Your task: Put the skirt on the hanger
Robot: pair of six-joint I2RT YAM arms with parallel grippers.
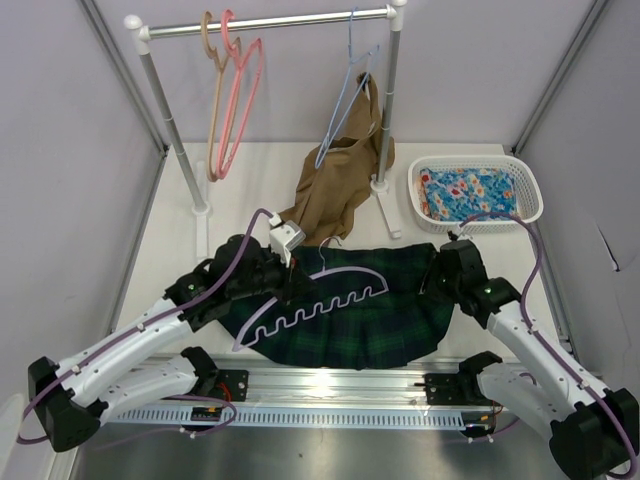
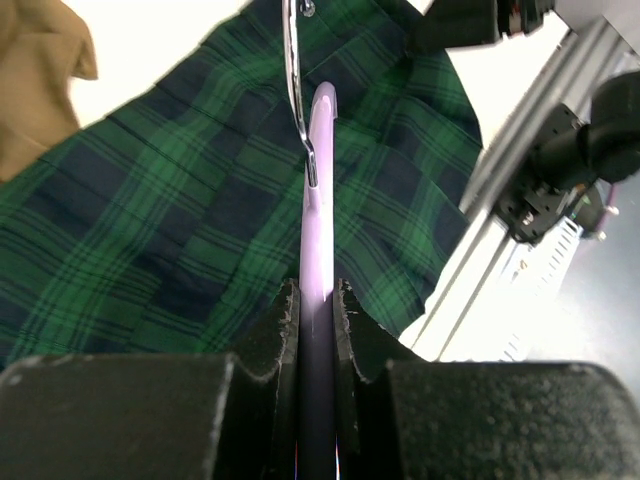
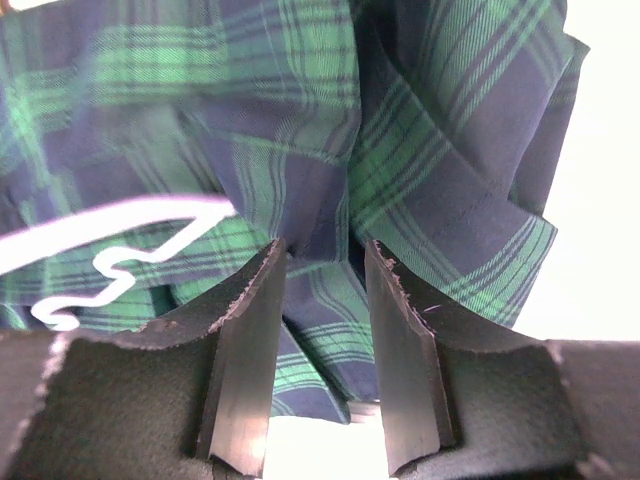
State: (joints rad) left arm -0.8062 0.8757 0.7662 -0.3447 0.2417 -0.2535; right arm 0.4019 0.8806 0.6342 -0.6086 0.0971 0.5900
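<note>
The green and navy plaid skirt lies spread flat on the table's near half. Above it hangs the lavender hanger, its scalloped bar toward the near side and its metal hook pointing away. My left gripper is shut on the hanger's arm, and the left wrist view shows the lavender bar clamped between the jaws above the plaid. My right gripper is at the skirt's right edge. Its jaws stand apart, with a bunched fold of the skirt between them. The hanger's end shows to their left.
A clothes rack stands at the back with pink and tan hangers. A thin blue hanger carries a tan garment that drapes down to the skirt's far edge. A white basket with floral cloth sits back right. A metal rail runs along the near edge.
</note>
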